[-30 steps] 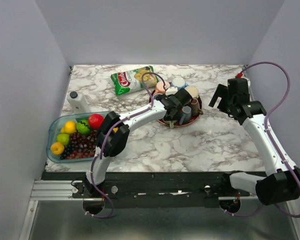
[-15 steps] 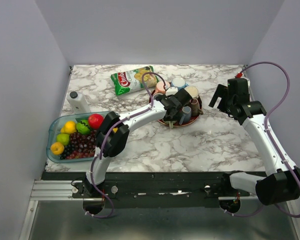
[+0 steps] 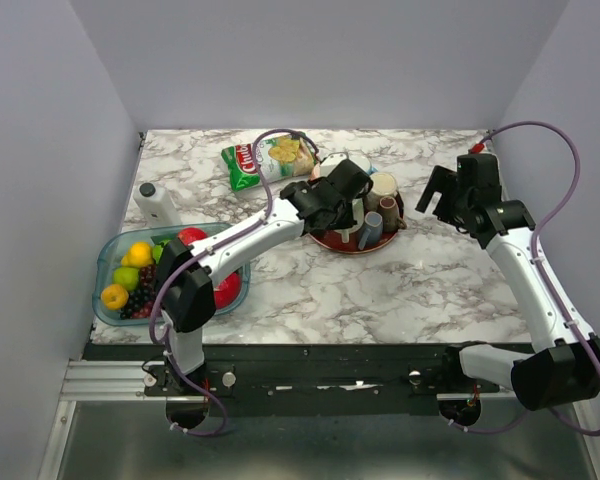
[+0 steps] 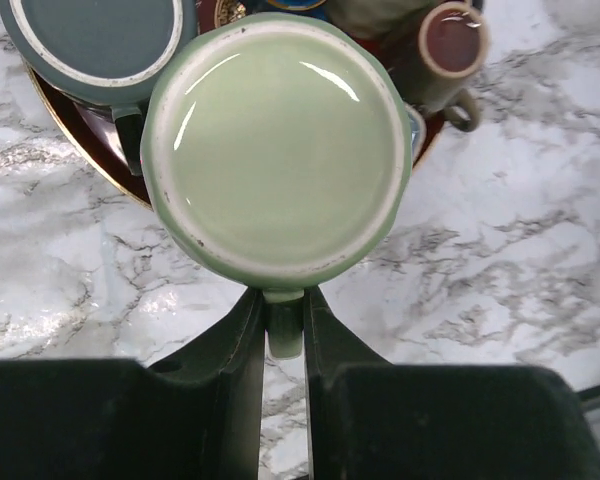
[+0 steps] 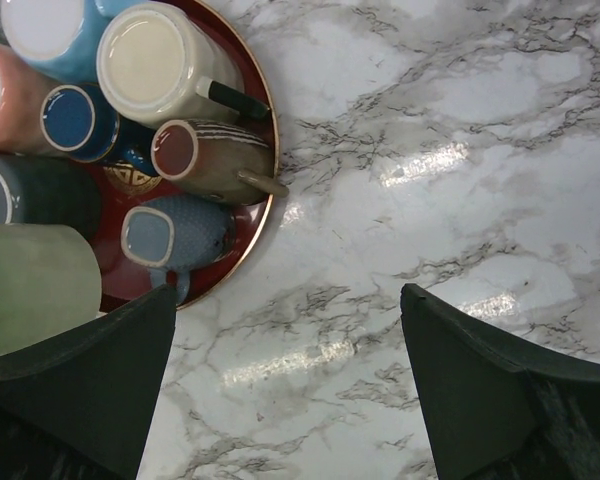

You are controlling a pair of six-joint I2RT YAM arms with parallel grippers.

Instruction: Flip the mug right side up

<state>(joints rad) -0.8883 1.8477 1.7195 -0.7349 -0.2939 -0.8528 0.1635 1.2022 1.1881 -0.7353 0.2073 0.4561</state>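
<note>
Mugs [image 5: 170, 60] on tray [image 5: 250, 245] number seven; left pincer [image 4: 283, 330] grips one green mug [image 4: 280, 150].

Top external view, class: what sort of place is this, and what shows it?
Probably a lab test booth staged as a kitchen counter: plain walls around a marble-patterned table, two robot arms bolted at its near edge, a tray of mugs and a fruit bin on it.

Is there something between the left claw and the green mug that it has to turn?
Nothing visible. The left claw is closed on the handle of the green mug, whose base faces the wrist camera. Other mugs on the tray show close beside it.
</note>
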